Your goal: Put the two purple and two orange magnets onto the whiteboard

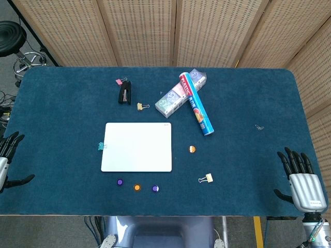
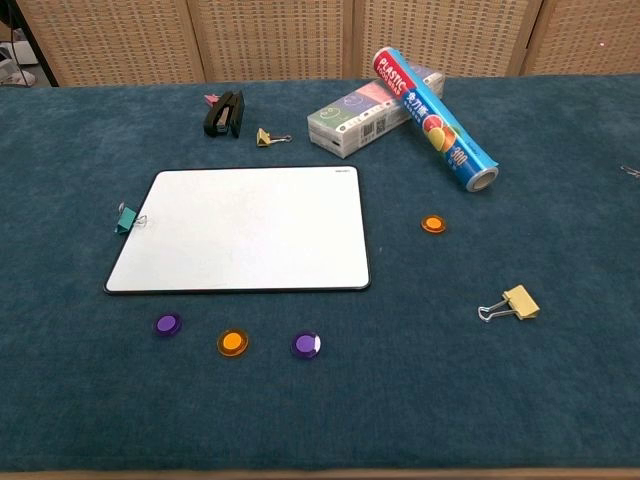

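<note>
The whiteboard (image 1: 137,146) (image 2: 244,229) lies flat mid-table with nothing on it. In front of it sit a purple magnet (image 1: 120,182) (image 2: 167,325), an orange magnet (image 1: 137,187) (image 2: 232,343) and a second purple magnet (image 1: 155,188) (image 2: 306,345) in a row. Another orange magnet (image 1: 192,149) (image 2: 433,224) lies right of the board. My left hand (image 1: 7,160) hovers at the table's left edge, fingers spread, empty. At the front right corner my right hand (image 1: 300,178) is also open and empty. Neither hand shows in the chest view.
A plastic-wrap roll (image 1: 196,104) (image 2: 434,117) leans on a tissue pack (image 1: 178,94) (image 2: 365,115) behind the board. A black stapler (image 1: 124,92) (image 2: 224,114), several binder clips, among them a teal one (image 1: 101,146) (image 2: 127,219) at the board's left edge and a yellow one (image 1: 207,179) (image 2: 512,303).
</note>
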You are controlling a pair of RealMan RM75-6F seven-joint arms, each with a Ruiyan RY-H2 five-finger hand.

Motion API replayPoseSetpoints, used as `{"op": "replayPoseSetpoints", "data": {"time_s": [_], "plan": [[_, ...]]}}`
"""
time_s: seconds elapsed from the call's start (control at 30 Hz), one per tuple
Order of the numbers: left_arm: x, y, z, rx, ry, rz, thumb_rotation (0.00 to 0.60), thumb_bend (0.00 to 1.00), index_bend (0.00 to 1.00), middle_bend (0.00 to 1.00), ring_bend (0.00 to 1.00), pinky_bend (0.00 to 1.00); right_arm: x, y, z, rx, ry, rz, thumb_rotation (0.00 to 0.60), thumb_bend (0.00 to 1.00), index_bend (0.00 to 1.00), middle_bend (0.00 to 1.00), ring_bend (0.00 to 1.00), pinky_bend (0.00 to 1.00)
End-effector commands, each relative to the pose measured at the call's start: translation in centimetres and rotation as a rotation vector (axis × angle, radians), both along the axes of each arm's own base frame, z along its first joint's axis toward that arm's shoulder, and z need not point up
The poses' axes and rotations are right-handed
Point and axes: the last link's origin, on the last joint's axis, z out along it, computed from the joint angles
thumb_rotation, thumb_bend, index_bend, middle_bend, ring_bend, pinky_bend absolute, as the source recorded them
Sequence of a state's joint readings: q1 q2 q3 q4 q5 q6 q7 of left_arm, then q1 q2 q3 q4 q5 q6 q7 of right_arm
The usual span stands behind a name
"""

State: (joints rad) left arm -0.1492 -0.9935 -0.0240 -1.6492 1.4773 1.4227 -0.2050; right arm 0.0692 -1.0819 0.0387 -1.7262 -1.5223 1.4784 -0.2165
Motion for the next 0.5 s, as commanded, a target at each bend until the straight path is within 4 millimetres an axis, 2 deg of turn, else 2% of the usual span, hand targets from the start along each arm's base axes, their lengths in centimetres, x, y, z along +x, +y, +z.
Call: {"op": "replayPoseSetpoints", "data": {"time_s": [0.03, 0.5], "plan": [[-0.01, -0.04, 0.03, 0.0, -0.001, 0.001, 0.6, 0.0, 0.0, 0.0, 0.0, 0.0, 0.01, 0.02, -0.01, 0.001, 0.0, 0.0, 0.6, 0.0, 0.0, 0.0, 0.0, 0.0], [0.38, -0.48, 0.26, -0.003, -0.024, -0.008, 0.6, 0.0, 0.0, 0.0, 0.0, 0.0, 0.27, -0.09, -0.73, 0.042, -0.002, 0.022, 0.6, 0.0, 0.02, 0.0, 0.0, 0.0]]}}
